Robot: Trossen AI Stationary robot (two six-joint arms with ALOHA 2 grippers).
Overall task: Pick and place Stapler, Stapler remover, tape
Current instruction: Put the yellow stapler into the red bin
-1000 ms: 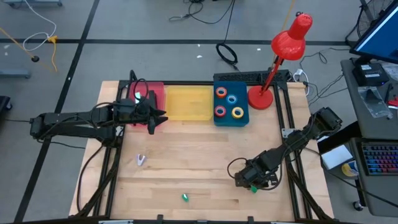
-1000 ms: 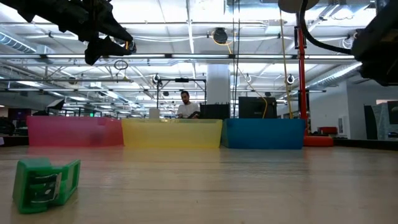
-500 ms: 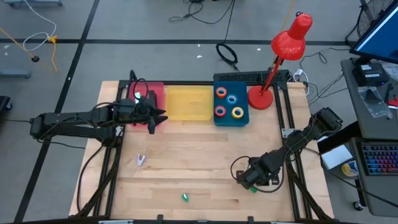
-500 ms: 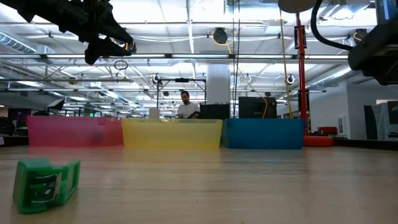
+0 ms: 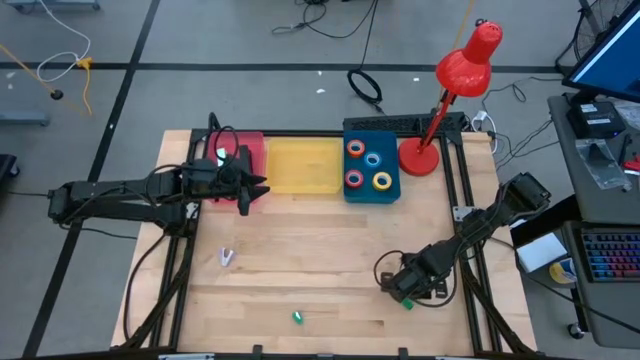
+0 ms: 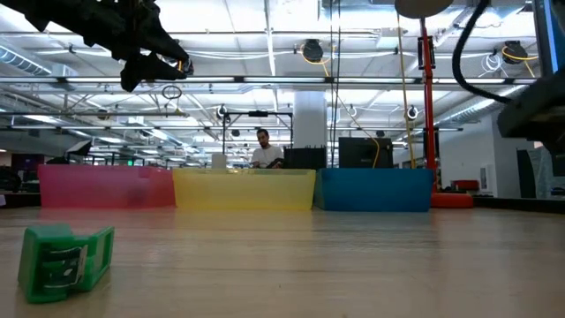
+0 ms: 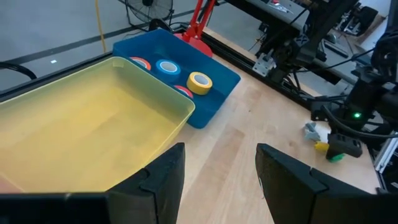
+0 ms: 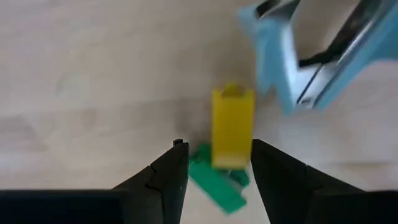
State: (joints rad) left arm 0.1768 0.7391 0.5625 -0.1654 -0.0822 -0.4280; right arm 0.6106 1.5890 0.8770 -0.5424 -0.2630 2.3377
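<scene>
Right end effector (image 8: 214, 180) over yellow piece (image 8: 232, 127) (wrist-only)

Bright, even overhead light – soft shadows; the right wrist view seems blurred up close.

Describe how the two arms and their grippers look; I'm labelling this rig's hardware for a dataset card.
Both arms are dark, nearly black, jointed links with loose black cables looping alongside. The left gripper and right gripper each end in two flat, dark fingers with angular tips. A small green light glows on the right arm in the left wrist view.
</scene>
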